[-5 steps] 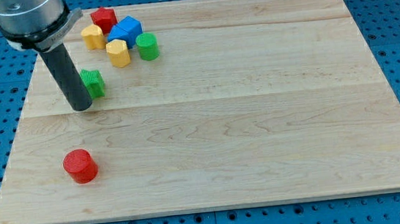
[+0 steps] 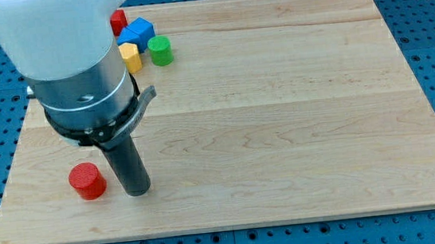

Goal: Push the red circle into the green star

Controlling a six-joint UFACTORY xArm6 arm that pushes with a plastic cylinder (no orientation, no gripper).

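While upright, red circle (image 2: 87,181) flanks my tip (image 2: 138,191).

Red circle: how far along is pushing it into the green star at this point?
Done: only the approach. My tip stands just to the view's right of the red circle, near the board's bottom edge, contact unclear. In hand: lining up behind the circle. Left: the whole push; the green star is hidden behind the arm, so no contact shows.
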